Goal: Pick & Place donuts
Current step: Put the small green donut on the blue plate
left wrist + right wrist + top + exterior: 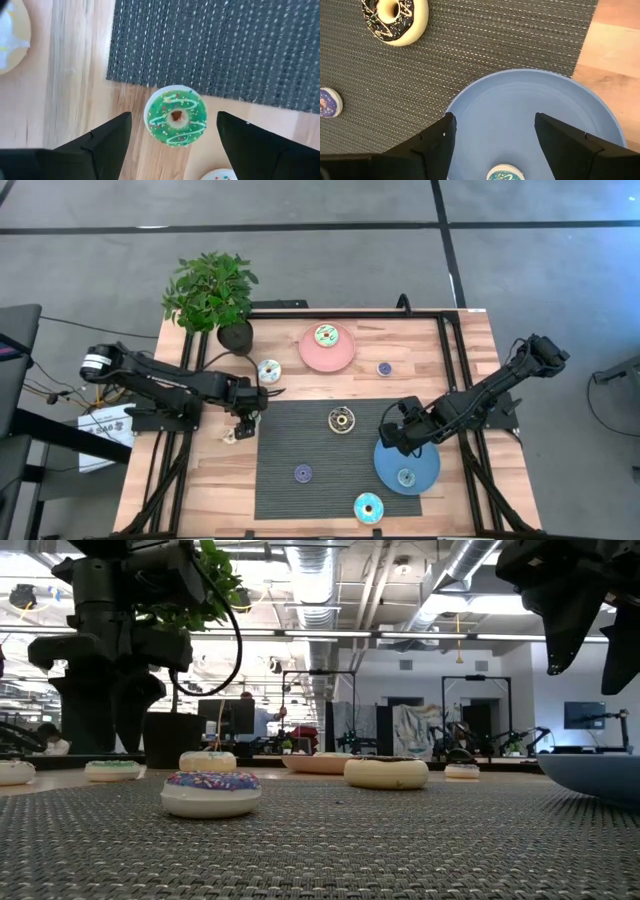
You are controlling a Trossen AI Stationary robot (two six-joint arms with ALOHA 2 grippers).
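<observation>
Left pincer (172, 135) spread over small green-iced toy donut (175, 116), lined up to grab.
Donut flat on wood bench (470, 350) just off ribbed grey mat (310, 445) corner; right pincer (492, 130) spread above glossy blue plate (560, 95) holding one small cyan donut (505, 174).

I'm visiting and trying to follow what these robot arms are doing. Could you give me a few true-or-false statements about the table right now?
1. A donut lies on the pink plate. True.
2. The blue plate is empty. False: a small donut lies on it.
3. The left gripper hangs open over a green donut. True.
4. The right gripper holds a donut. False: its jaws are open and empty, above the blue plate.
</observation>
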